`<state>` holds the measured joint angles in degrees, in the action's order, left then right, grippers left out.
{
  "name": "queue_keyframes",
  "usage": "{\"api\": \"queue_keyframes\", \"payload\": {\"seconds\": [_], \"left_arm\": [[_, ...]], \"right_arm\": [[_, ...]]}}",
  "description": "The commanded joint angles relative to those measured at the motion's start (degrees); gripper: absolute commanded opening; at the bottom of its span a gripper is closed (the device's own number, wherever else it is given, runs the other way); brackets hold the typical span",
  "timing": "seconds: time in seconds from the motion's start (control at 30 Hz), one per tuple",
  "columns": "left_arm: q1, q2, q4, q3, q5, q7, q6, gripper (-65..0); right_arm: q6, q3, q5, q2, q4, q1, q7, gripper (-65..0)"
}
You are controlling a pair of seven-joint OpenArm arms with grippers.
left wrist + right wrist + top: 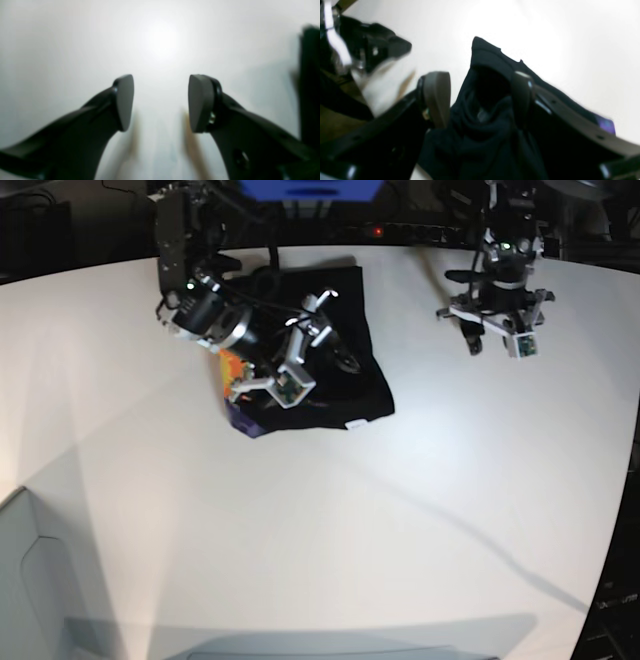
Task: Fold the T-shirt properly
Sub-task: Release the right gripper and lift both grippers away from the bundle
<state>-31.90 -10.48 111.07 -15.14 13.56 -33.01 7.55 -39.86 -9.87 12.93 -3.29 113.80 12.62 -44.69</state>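
Table: white surface (330,520) fills the lower and middle base view, bare at the near edge.
T-shirt: black cloth (345,370) crumpled in a heap at upper left of centre in the base view, an orange and purple print showing at its left edge, a small white tag at its lower edge.
Right gripper: (480,100) over the heap; in its wrist view the jaws stand apart with bunched black cloth between them, one pad (437,97) beside the cloth.
Left gripper: (161,102) at upper right of the base view, well apart from the T-shirt; jaws spread, only white table between the pads (200,102).
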Motion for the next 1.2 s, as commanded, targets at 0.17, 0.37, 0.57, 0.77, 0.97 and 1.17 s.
{"api": "queue_keyframes", "payload": {"seconds": [0.17, 0.37, 0.57, 0.77, 0.97, 1.17], "left_arm": [[-1.37, -0.29, 1.33, -2.67, -0.07, 0.88, -0.04, -31.6], [-1.11, -0.29, 1.33, -2.67, -0.07, 0.88, -0.04, -31.6], [-1.11, -0.73, 1.42, -2.84, -0.07, 0.88, -0.04, -31.6], [-1.46, -0.38, 2.74, -4.34, -0.07, 0.97, -0.04, -31.6], [-2.52, -0.29, 3.44, -7.33, -0.07, 0.97, -0.04, -31.6], [-3.13, -0.20, 3.44, -7.85, 0.02, 0.97, -0.04, -31.6]], "right_arm": [[-0.14, 9.30, 0.48, 0.87, 0.88, 1.40, 1.21, -26.5], [-0.14, 3.76, 0.48, 1.93, 0.44, 6.50, 1.57, -26.5], [-0.14, -5.65, 0.30, 2.54, 0.27, 8.43, 1.57, -26.5], [-0.14, -14.00, 0.48, 8.61, 0.36, 5.80, 1.57, -26.5], [-0.14, -10.75, 0.48, 9.49, 0.62, 4.83, 1.65, -26.5], [-0.14, 1.74, 0.57, 7.20, 2.20, 4.48, 1.74, -26.4]]}}
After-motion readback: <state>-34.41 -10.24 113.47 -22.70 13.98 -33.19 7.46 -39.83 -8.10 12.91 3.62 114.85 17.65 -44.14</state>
